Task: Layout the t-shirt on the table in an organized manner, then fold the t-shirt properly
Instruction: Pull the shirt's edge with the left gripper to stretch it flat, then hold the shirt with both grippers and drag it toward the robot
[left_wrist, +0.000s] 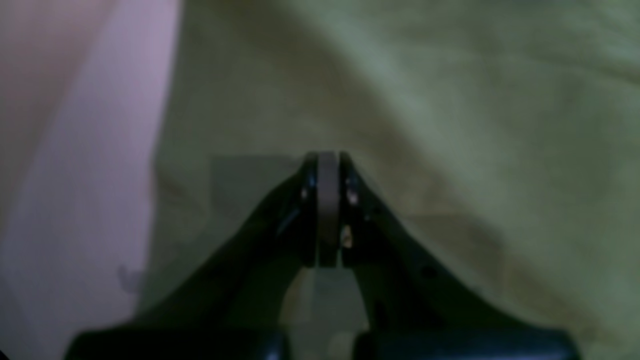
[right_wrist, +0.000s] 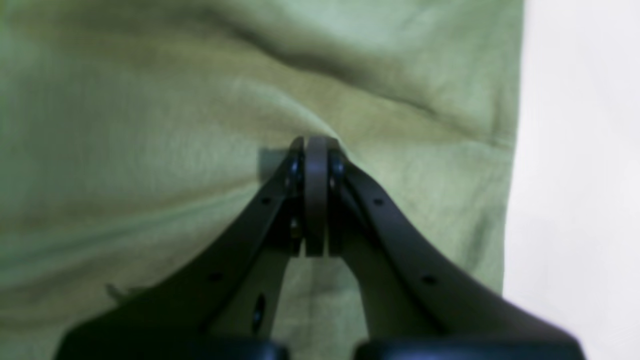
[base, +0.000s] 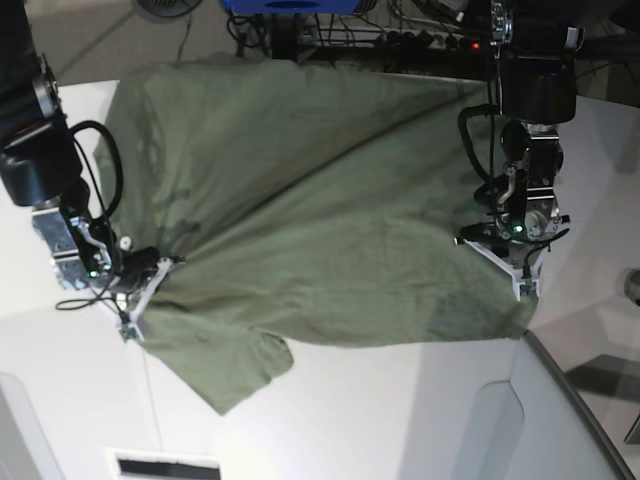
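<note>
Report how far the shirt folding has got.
Done: the t-shirt is mostly spread over the table. In hand: the left gripper and right gripper each pinch an edge, shirt stretched between them, diagonal creases showing. Left: smoothing it flat and every fold.

Left wrist view: blurred throughout; the t-shirt (left_wrist: 450, 125) shows only as soft green folds, its weave unreadable.
Left gripper (left_wrist: 328, 165): the lower body is cut off by the bottom edge; whether cloth sits between the closed tips cannot be told.
Right wrist view: the right gripper (right_wrist: 316, 150) is cut off at the bottom, and the shirt runs past the top and left edges.
Table (base: 330, 410): largely hidden under the shirt in the base view; its near part runs off the frame.
Arms: both are cut off at the top edge of the base view.
Collar: not findable in the bunched cloth.
</note>
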